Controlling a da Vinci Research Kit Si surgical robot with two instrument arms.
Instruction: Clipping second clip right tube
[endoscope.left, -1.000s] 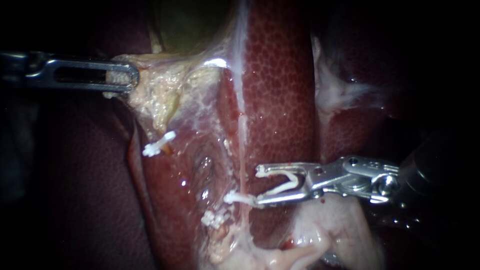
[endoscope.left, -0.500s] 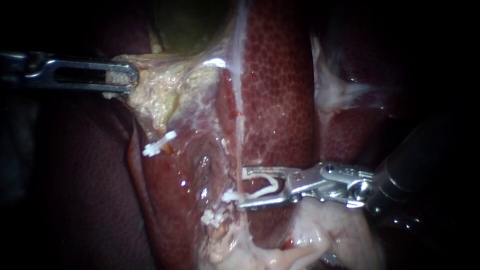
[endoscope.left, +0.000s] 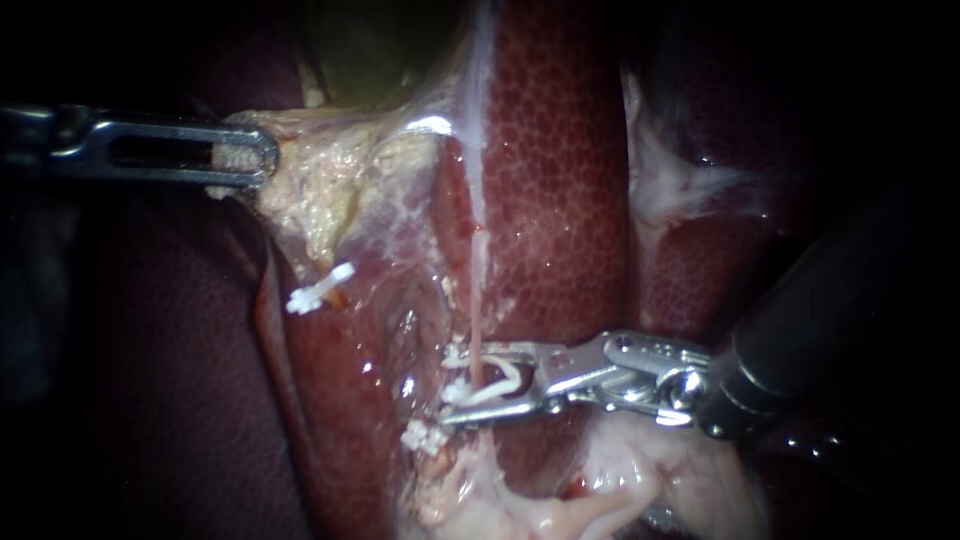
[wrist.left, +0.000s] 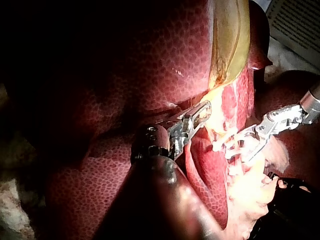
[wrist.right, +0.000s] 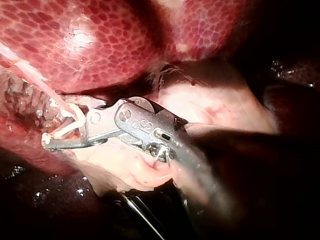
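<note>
- Right tube (endoscope.left: 478, 300): thin pale strand running down across the liver (endoscope.left: 560, 200), passing between the two arms of my right instrument (endoscope.left: 455, 385).
- Right pincer grasps an open clip (endoscope.left: 498, 385). The clip's legs straddle the tube and, as far as I can see, are not yet squeezed together.
- Seated clip (endoscope.left: 422, 437) lies just below and appears to sit on the same strand. The open one is close above it.
- Handling, my guess: the tube is soft, slick, stretched taut and tears easily. Take it square across, whole width inside the clip, no sideways pull.
- Left instrument (endoscope.left: 258, 155): pincer clenched on pale tissue (endoscope.left: 320, 190), well apart from the tube, likely giving the stretch.
</note>
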